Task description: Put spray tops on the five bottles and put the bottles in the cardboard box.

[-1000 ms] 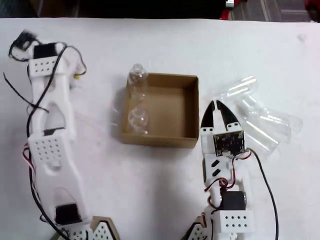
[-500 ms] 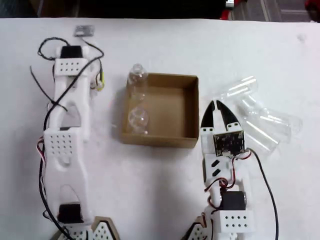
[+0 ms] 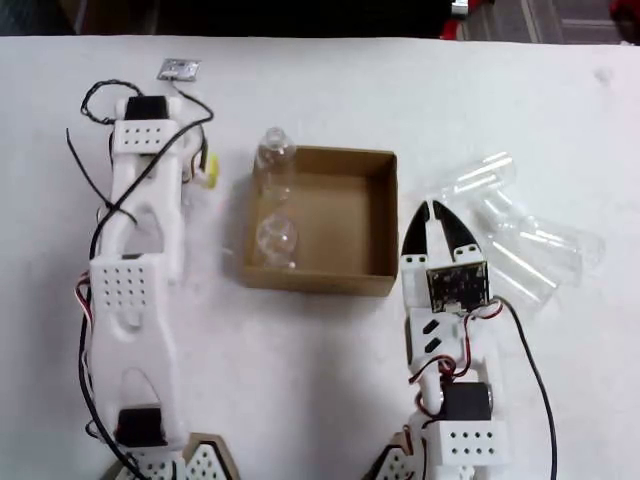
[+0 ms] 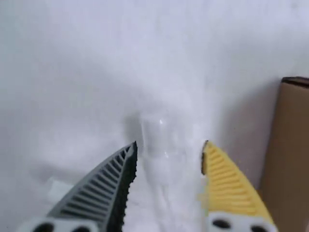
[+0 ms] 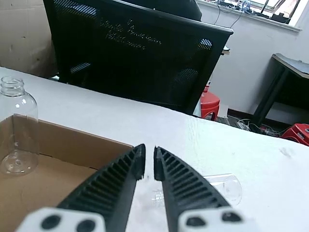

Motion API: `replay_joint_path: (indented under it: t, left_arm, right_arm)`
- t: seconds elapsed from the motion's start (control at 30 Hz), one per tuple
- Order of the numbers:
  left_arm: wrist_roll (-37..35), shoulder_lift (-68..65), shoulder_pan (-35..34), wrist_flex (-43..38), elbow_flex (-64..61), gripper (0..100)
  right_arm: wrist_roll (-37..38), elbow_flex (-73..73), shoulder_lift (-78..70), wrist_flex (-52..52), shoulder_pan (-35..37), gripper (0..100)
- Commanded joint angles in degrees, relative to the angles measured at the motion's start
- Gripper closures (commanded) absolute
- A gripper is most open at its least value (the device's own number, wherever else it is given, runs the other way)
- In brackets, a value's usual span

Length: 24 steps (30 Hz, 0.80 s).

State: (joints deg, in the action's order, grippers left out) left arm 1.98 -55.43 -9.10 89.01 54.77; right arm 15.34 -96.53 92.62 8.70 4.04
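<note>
The cardboard box sits mid-table and holds two clear bottles along its left wall, both with bare necks. One of them stands upright in the box in the right wrist view. Left of the box, my left gripper is open, its grey and yellow fingers either side of a clear plastic piece on the table. My right gripper rests shut beside the box's right wall. Several clear bottles lie to its right, one just past its fingertips.
A small flat grey camera board sits at the end of the left arm. The box's brown wall stands close beside the yellow finger. White tabletop stretches in front of the box; a black chair stands past the far edge.
The left arm has swung right toward the box and stretched forward. The right arm has kept still.
</note>
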Motion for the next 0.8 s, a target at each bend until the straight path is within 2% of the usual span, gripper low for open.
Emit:
replay_joint_path:
  t: [0.0, 0.17, 0.3, 0.4, 0.53, 0.63, 0.77]
  left_arm:
    - [-2.0, 1.3, 0.5, 2.5, 3.1, 72]
    - [-3.0, 1.5, 0.7, 5.1, 3.5, 72]
    - [-3.1, 4.4, 0.8, 13.6, 11.6, 72]
    - [-2.8, 9.1, -0.9, 13.6, 15.9, 72]
    - [-3.1, 12.4, -3.2, 13.6, 11.4, 72]
    - [-3.3, 13.1, -1.3, 13.6, 3.7, 72]
    - [-8.0, 17.8, 1.5, 13.6, -4.5, 72]
  right_arm:
    - [0.2, -0.6, -0.1, -1.5, 0.1, 98.1]
    - [0.2, -0.6, 0.0, -1.5, 0.1, 98.1]
    - [0.2, -0.6, 0.0, -1.5, 0.1, 98.1]
    - [0.2, -0.6, 0.0, -1.5, 0.1, 98.1]
    - [0.2, -0.6, 0.0, -1.5, 0.1, 98.1]
    - [0.2, -0.6, 0.0, -1.4, 0.1, 98.1]
    - [0.2, -0.6, -0.2, -1.4, 0.4, 98.1]
